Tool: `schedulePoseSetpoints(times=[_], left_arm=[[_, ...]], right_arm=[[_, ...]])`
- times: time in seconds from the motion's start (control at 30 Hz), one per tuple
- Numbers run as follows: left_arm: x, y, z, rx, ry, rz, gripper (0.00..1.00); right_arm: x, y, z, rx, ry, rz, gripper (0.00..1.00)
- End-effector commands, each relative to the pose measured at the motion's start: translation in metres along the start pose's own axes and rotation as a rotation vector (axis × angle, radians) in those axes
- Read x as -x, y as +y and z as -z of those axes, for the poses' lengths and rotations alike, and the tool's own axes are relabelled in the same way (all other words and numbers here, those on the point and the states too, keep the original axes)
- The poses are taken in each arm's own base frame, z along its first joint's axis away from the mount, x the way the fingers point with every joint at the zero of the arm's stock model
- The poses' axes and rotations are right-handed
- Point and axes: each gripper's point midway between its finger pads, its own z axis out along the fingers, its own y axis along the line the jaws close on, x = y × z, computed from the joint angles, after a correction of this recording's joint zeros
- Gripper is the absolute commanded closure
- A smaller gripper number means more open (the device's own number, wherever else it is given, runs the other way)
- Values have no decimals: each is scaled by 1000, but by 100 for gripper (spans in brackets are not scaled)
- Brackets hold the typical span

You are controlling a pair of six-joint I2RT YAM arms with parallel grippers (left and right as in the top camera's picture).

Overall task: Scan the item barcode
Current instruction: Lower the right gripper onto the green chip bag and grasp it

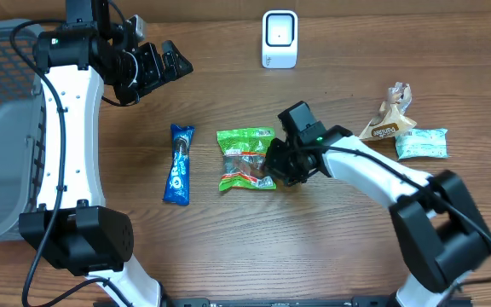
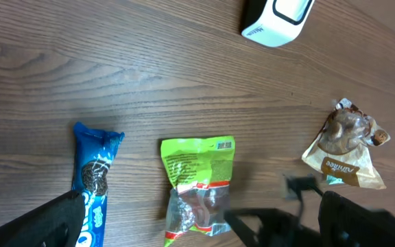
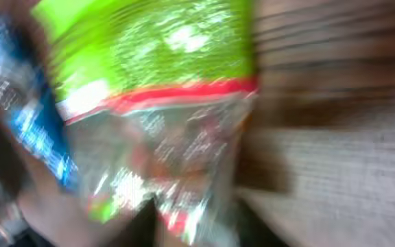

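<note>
The green crinkly plastic snack bag lies far-to-near, just left of the right gripper, seemingly touching; blur hides whether those jaws grip. The left gripper gapes, well apart

- a blue cookie packet lies flat on the table, long side running near to far, white lettering along it and a dark cookie pictured near its far end; the left wrist view also shows it.
- a brown snack packet with a crumpled, twisted top lies at the right side.
- a pale teal-and-white packet lies just beside the brown one, on its near right.
- a grey mesh basket sits at the left edge, partly out of view.
- a wood-grain table carries everything.
</note>
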Motion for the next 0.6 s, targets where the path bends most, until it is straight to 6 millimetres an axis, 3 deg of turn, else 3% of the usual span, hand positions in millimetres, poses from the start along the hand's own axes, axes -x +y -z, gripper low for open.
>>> schedulePoseSetpoints(times=[0.0,0.07,0.13,0.27,0.43,0.57], left_arm=[[4,-8,4,-15,-17,-3,0],[4,-8,4,-15,-17,-3,0],[4,-8,4,-15,-17,-3,0],[4,-8,4,-15,-17,-3,0],[4,-8,4,-15,-17,-3,0],[4,-8,4,-15,-17,-3,0]], right_arm=[[-8,32,44,92,-61,440,18],[-2,35,51,81,-105,564,0],[16,49,58,74,-198,728,0],[47,60,60,16,-299,779,0],[69,59,30,-95,-217,765,0],[71,55,5,-110,-178,757,0]])
